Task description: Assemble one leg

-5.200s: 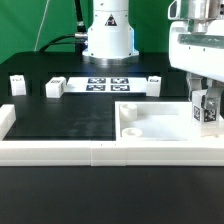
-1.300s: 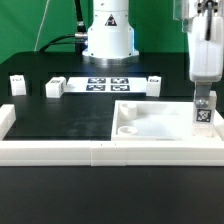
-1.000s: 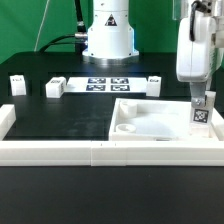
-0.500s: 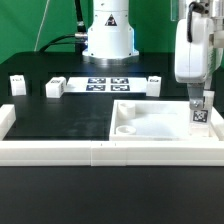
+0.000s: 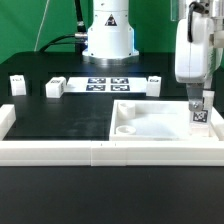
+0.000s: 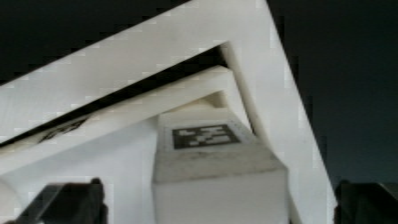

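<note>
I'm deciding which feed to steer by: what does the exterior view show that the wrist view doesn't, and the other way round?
Only the exterior view shows the arm's base, the marker board, three spare legs on the black mat, and the whole panel with its corner recess.

Only the wrist view shows the fingertips close up, flanking the leg, and the panel's edges meeting at the corner beyond it.

Both show the tagged leg standing at the panel's corner on the exterior view's right, with the gripper at it.
</note>
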Robot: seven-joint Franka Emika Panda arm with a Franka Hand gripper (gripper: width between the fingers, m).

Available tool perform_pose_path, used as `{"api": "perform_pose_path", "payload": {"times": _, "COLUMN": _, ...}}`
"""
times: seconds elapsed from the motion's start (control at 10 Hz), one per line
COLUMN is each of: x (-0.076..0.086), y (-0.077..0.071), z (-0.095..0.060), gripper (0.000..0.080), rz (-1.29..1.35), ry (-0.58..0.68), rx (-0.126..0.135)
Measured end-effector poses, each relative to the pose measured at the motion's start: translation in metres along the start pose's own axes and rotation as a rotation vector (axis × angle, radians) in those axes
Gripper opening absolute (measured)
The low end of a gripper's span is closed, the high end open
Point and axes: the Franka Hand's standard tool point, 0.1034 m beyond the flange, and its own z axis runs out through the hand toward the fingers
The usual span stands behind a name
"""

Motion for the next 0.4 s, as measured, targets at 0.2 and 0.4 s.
{"api": "perform_pose_path", "payload": {"times": 0.2, "x": 0.0000, "y": 0.0000, "z": 0.0000, "gripper": 0.0649, "rz": 0.000, "ry": 0.000, "rx": 0.000}}
{"api": "perform_pose_path", "payload": {"times": 0.4, "x": 0.0000, "y": 0.0000, "z": 0.0000, "gripper": 0.0649, "rz": -0.002, "ry": 0.000, "rx": 0.000}}
